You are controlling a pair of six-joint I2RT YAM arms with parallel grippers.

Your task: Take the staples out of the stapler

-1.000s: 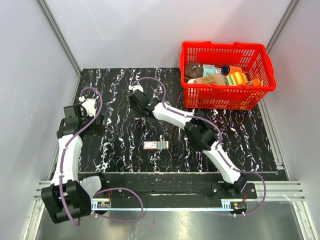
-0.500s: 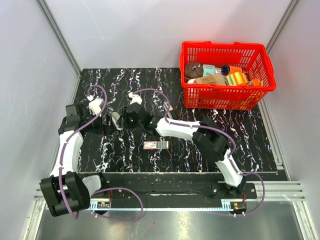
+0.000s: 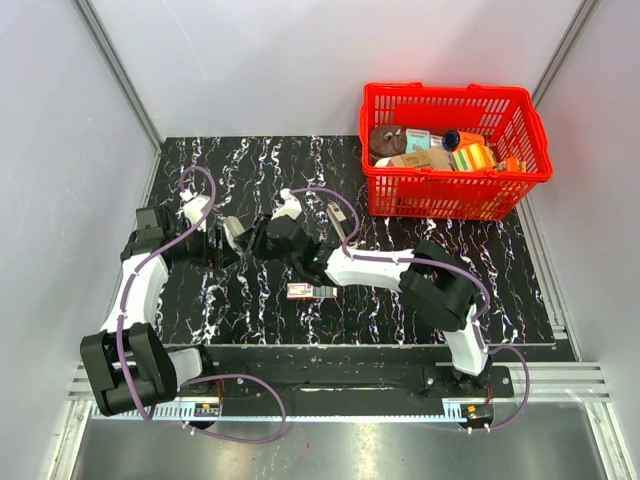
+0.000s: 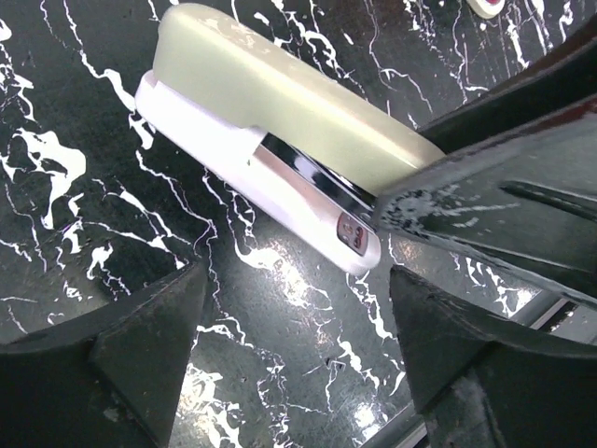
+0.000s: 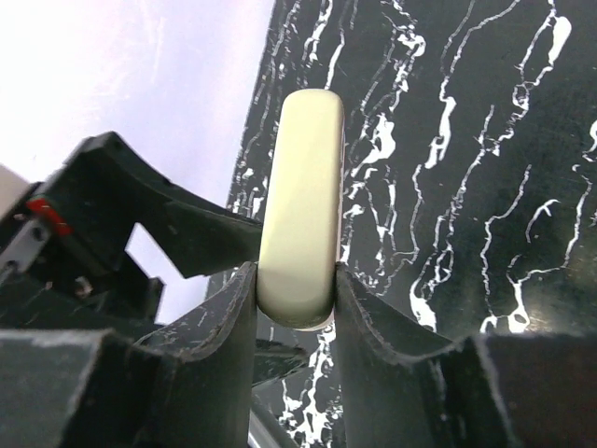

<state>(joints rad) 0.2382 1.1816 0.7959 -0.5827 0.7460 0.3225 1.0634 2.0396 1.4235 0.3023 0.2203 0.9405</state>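
A pale green stapler (image 5: 300, 205) with a white base and a chrome band (image 4: 270, 121) is held just above the black marbled table. My right gripper (image 5: 297, 289) is shut on its front end, one finger on each side. In the top view the stapler (image 3: 234, 232) is between the right gripper (image 3: 252, 238) and my left gripper (image 3: 216, 248). The left gripper (image 4: 298, 345) stands open just short of the stapler's rear end, with only table between its fingers. The staples inside are hidden. One tiny loose staple (image 4: 334, 363) seems to lie on the table.
A small red and white box (image 3: 310, 291) lies on the table (image 3: 480, 270) near the middle front. A red basket (image 3: 440, 195) full of assorted items stands at the back right. The left wall runs close beside the left arm.
My right arm has swung left and forward, bringing the stapler up to the left gripper. The left gripper has shifted slightly right towards it and narrowed a little.
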